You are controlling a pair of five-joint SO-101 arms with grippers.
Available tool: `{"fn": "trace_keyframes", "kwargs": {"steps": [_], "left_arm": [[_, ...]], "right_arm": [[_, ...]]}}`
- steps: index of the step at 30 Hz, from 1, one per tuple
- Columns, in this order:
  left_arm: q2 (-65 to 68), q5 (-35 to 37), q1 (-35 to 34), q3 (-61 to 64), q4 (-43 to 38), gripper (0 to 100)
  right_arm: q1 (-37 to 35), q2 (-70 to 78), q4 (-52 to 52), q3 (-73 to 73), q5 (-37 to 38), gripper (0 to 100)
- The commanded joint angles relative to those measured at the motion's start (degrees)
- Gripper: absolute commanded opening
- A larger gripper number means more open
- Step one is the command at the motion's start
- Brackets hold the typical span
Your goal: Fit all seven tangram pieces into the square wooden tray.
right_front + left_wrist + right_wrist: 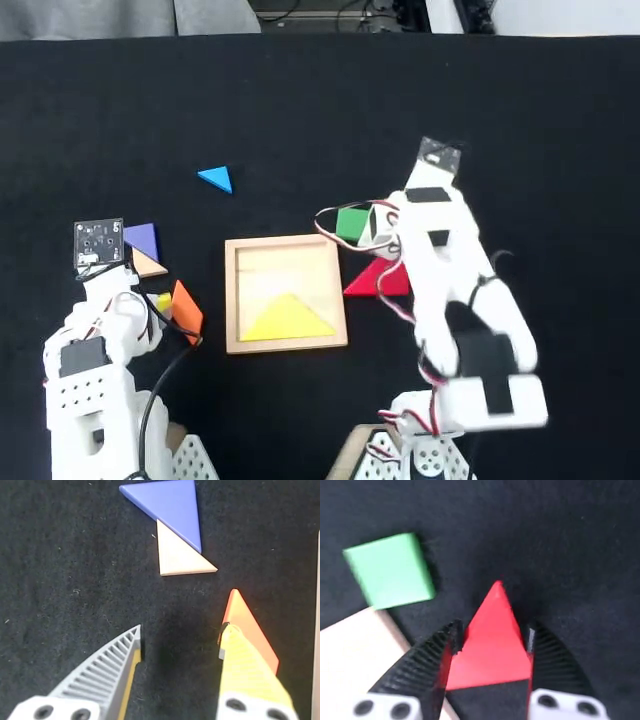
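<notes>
- Purple triangle (142,240) and beige triangle (150,264) lay touching at far left.
- Left gripper (180,635) hung with jaws wide, one finger over the orange piece (186,310).
- Blue triangle (216,178) sat well apart, farther back.
- Wooden tray (232,295) held the yellow triangle (287,318).
- Green square (352,223) lay near the tray's far right corner.
- Right gripper (492,630) straddled the red triangle (490,652) just beside the tray.

Tool (492,628) straddles red triangle (490,657); green square (390,570) beside tray (350,652) corner.

A yellow triangle (287,318) is seen in the pale tan tray (233,300). A red triangle (490,645) and green square (390,570) are also seen.
</notes>
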Motion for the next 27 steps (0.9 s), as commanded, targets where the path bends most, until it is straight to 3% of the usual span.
{"fn": "trace_keyframes", "kwargs": {"steps": [1, 9, 16, 27], "left_arm": [[-0.62, 0.18, 0.75, -0.31, -0.79, 25], [-0.62, 0.18, 0.75, -0.22, -0.79, 25], [-0.62, 0.18, 0.75, -0.22, -0.79, 25], [-0.62, 0.18, 0.75, -0.22, -0.79, 25]], "right_arm": [[-2.11, -8.57, 2.55, 0.48, 2.11, 20.0], [-3.25, -6.2, 2.46, 3.47, -0.88, 39.1], [-9.23, -4.09, -0.7, 3.65, -3.16, 39.2], [-5.36, 4.97, -3.6, 1.89, -4.84, 39.2]]}}
